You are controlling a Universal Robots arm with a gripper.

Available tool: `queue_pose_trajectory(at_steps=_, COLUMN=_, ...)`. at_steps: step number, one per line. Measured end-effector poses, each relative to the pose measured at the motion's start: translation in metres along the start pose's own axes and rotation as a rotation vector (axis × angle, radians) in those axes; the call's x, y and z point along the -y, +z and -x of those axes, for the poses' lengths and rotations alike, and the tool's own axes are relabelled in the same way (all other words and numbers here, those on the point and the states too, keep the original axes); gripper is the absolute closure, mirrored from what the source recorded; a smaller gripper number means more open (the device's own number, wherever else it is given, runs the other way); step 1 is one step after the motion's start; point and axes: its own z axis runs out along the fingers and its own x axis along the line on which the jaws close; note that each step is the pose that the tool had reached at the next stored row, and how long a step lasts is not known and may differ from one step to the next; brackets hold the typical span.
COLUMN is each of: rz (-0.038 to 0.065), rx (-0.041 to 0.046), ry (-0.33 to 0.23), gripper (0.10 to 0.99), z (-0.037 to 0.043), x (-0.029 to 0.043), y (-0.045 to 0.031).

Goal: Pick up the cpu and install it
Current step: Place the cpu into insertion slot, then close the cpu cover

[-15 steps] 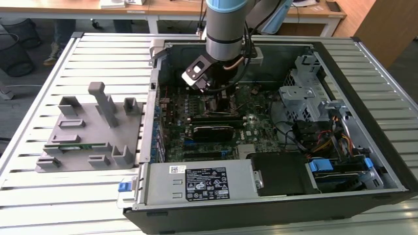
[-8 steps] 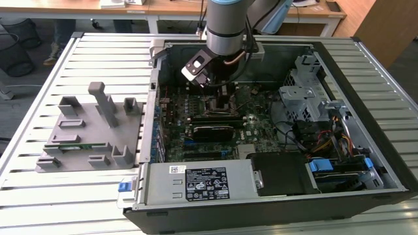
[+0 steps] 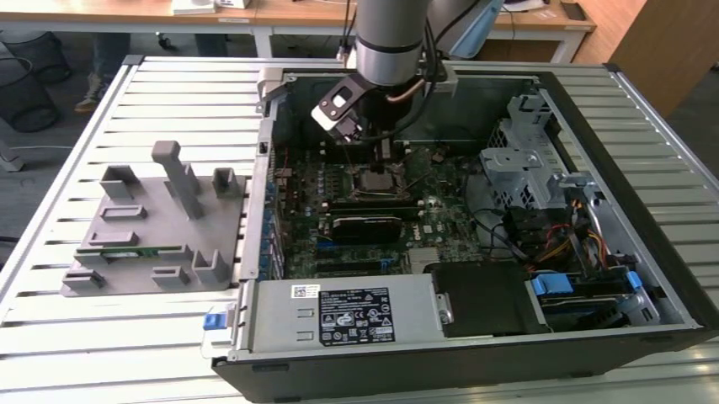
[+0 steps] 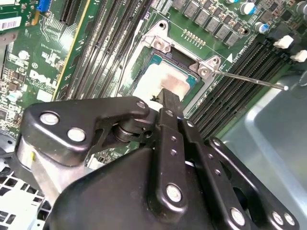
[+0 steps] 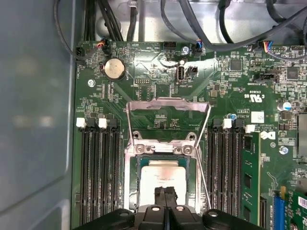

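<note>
The cpu (image 5: 160,173) is a small square chip with a silvery top plate. It lies flat inside the metal-framed socket (image 5: 132,182) on the green motherboard, and shows in both wrist views (image 4: 160,76). My gripper (image 5: 165,195) hangs right over the chip's edge, its two black fingers pressed together with nothing between them. I cannot tell whether the tips touch the chip. In the exterior view the gripper (image 3: 385,153) is inside the open computer case, just above the socket (image 3: 375,182).
The socket's metal load plate (image 5: 168,103) stands folded open and its thin lever (image 4: 249,79) sticks out sideways. Memory slots flank the socket, one holding a green stick (image 5: 250,177). A grey fixture (image 3: 157,227) sits on the slatted table at the exterior view's left.
</note>
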Motion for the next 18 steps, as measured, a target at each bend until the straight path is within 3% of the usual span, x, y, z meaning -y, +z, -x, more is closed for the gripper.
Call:
queue_pose_trajectory(at_steps=1, rz=0.000, rx=0.0000, ry=0.000, gripper=0.976, z=0.0000, x=0.0000, y=-0.0010)
queue_pose_trajectory(at_steps=12, rz=0.000, rx=0.0000, ry=0.000, gripper=0.976, z=-0.0001, x=-0.0003, y=-0.0133)
queue_pose_trajectory(at_steps=18, rz=0.000, rx=-0.0001, ry=0.000, gripper=0.976, z=-0.0002, x=-0.0007, y=-0.0266)
